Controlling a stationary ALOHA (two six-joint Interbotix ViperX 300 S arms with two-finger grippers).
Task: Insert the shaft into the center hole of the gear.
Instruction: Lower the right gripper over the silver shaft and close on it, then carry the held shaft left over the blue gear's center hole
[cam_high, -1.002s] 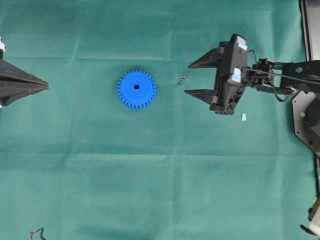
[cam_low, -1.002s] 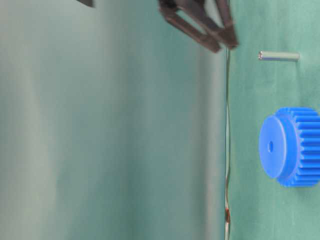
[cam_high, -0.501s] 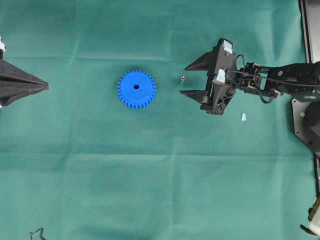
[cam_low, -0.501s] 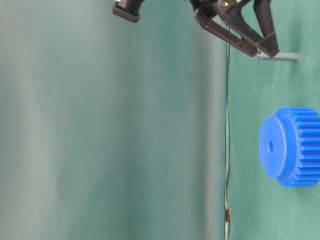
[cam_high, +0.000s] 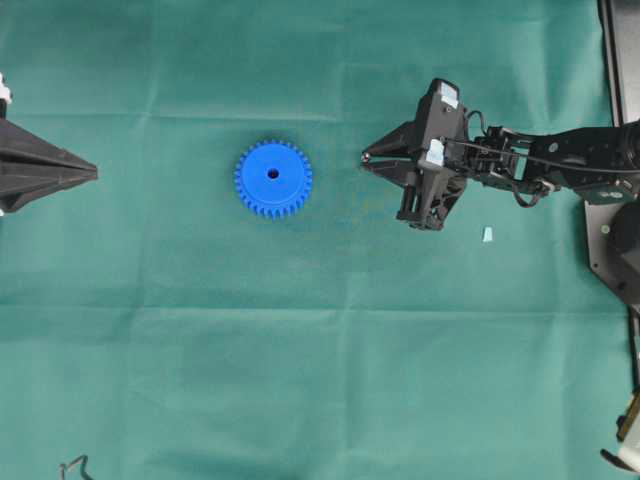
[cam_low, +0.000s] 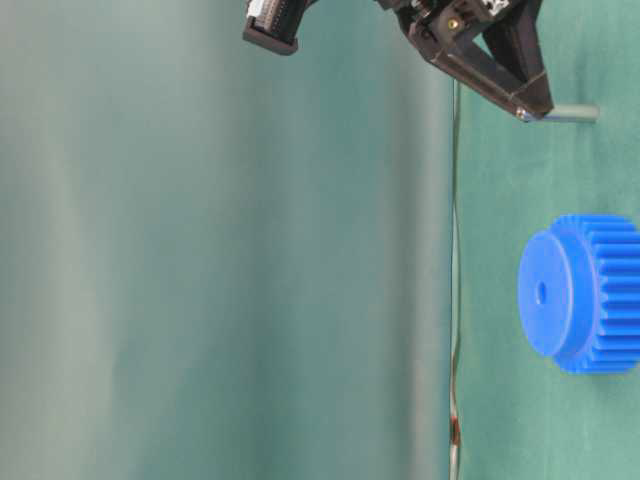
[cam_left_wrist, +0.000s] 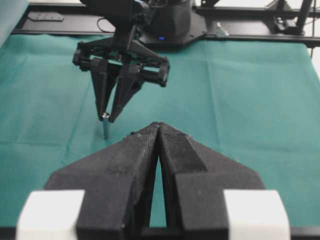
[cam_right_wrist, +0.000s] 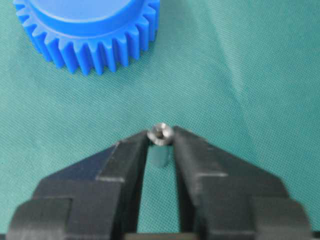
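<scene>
The blue gear (cam_high: 273, 178) lies flat on the green cloth, its center hole (cam_high: 273, 173) facing up; it also shows in the table-level view (cam_low: 585, 293) and the right wrist view (cam_right_wrist: 90, 30). The shaft (cam_right_wrist: 161, 133) stands upright on the cloth to the right of the gear, apart from it. My right gripper (cam_high: 366, 160) is shut on the shaft's silvery top end (cam_low: 570, 113). My left gripper (cam_high: 95, 173) is shut and empty at the far left, its tips (cam_left_wrist: 157, 125) pointing toward the gear.
A small pale scrap (cam_high: 487, 234) lies on the cloth right of the right gripper. A black frame (cam_high: 620, 60) runs along the right edge. A dark cable end (cam_high: 72, 466) sits at the bottom left.
My right gripper has moved slightly left and down, and its jaws have closed from wide open onto the shaft. The gear and left gripper have not moved.
</scene>
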